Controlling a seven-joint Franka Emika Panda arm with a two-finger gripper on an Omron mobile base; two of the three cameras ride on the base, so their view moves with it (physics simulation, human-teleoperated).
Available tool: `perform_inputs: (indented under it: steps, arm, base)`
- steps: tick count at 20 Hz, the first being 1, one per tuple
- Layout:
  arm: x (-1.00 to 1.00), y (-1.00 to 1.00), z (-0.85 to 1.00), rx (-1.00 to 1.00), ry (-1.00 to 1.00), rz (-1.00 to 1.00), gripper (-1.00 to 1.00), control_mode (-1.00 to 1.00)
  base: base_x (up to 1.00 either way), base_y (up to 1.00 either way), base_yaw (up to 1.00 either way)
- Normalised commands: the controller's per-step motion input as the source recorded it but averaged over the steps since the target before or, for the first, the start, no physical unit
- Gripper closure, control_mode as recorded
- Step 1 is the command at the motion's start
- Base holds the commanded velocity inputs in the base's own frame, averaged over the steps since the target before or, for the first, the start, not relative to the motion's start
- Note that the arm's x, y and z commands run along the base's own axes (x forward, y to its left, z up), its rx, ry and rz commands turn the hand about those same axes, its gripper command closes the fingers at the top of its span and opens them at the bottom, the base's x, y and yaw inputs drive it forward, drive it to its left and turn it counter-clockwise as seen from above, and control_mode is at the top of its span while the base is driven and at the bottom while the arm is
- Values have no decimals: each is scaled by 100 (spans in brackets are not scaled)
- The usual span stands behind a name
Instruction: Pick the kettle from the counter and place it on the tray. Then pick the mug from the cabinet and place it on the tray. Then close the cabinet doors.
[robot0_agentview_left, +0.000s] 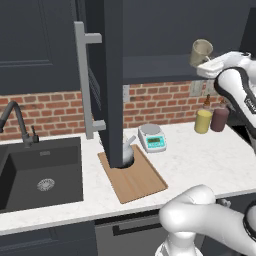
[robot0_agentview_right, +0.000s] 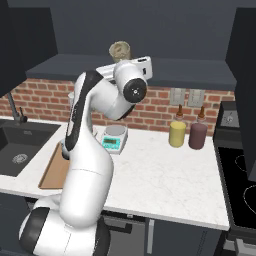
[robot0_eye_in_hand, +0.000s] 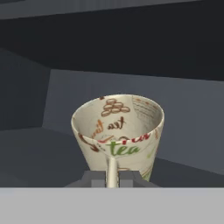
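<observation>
While tilted, mug (robot0_eye_in_hand: 117, 131) handle in pincer (robot0_eye_in_hand: 112, 178)

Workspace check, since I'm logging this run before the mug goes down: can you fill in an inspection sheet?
Surface: white marbled counter with a black sink.
Job's things: kettle on the tray, partly behind the open cabinet door; mug tilted, lifted above the cabinet shelf.
Clutter: kitchen scale, yellow bottle, dark red bottle.
Grippers: gripper shut on the mug's handle.
Cables: nothing seen.
Surroundings: brick backsplash, faucet, wall outlets, black stovetop.
</observation>
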Motion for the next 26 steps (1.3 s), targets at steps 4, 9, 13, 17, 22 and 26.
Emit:
perform_inputs:
  steps: [4, 9, 13, 17, 22, 26]
  arm:
    - [-89, 0, 0, -3, 0, 26, 100, -100]
    - [-65, 8, -1, -3, 3, 25, 100, -100]
    - [-30, 33, -22, -7, 10, 26, 100, -100]
    - [-6, 49, -50, -10, 10, 24, 100, -100]
    - [0, 37, -60, -4, 1, 16, 100, -100]
    - [-11, 17, -68, 0, 0, 15, 100, -100]
  base:
    - [0, 0, 0]
    - [0, 0, 0]
    - [0, 0, 0]
    - [0, 0, 0]
    - [0, 0, 0]
    - [0, 0, 0]
